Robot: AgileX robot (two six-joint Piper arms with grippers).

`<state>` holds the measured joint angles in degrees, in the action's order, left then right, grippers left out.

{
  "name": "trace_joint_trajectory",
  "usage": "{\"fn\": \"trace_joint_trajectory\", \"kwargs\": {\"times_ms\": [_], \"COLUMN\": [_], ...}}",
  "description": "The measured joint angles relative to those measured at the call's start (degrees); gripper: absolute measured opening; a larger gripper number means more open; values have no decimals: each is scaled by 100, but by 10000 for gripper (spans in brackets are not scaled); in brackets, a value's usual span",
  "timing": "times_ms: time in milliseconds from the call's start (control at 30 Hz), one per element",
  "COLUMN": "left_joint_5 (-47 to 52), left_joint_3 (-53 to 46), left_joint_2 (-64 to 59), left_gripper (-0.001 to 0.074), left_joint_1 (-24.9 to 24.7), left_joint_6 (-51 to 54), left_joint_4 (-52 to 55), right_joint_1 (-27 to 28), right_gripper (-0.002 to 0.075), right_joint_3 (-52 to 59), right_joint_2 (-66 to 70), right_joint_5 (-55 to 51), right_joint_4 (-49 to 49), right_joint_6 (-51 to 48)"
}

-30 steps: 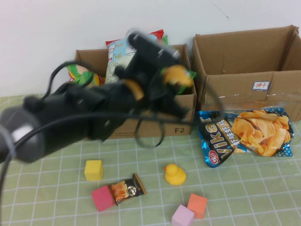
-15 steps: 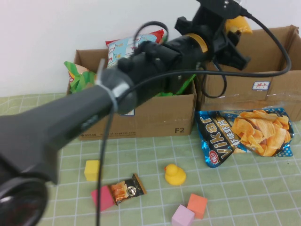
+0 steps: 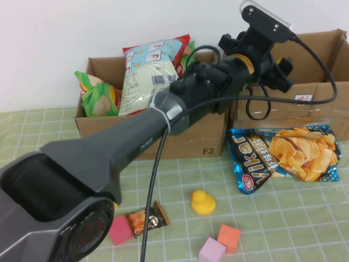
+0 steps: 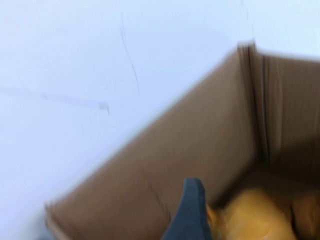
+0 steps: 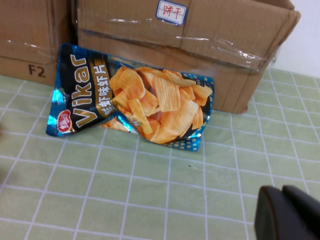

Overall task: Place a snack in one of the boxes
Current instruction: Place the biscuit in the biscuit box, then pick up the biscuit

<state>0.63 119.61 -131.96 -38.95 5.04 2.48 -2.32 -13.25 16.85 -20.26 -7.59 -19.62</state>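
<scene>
Left end effector (image 3: 272, 52) reaches over right box (image 3: 305, 101), grip state cannot tell. Yellow snack (image 4: 260, 217) inside right box. Right end effector (image 5: 287, 215) closed, high above bench (image 5: 125, 195), near chips bag (image 5: 135, 102).

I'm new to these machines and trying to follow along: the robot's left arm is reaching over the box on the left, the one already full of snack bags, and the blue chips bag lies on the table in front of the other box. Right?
Not quite. The high view shows the left gripper over the right box, not the left box. The blue chips bag does lie on the table before that right box.
</scene>
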Motion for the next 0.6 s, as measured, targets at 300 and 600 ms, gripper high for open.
{"fn": "trace_joint_trajectory", "kwargs": {"times_ms": [300, 600], "left_joint_5": [3741, 6452], "left_joint_3": [1536, 2738], "left_joint_2": [-9, 450], "left_gripper": [187, 5], "left_joint_1": [0, -113], "left_joint_6": [35, 430], "left_joint_4": [126, 1016], "right_joint_1": [-35, -61], "right_gripper": [-2, -2], "right_joint_3": [0, 0], "right_joint_2": [0, 0], "right_joint_5": [0, 0], "right_joint_4": [0, -344], "right_joint_6": [0, -149]}}
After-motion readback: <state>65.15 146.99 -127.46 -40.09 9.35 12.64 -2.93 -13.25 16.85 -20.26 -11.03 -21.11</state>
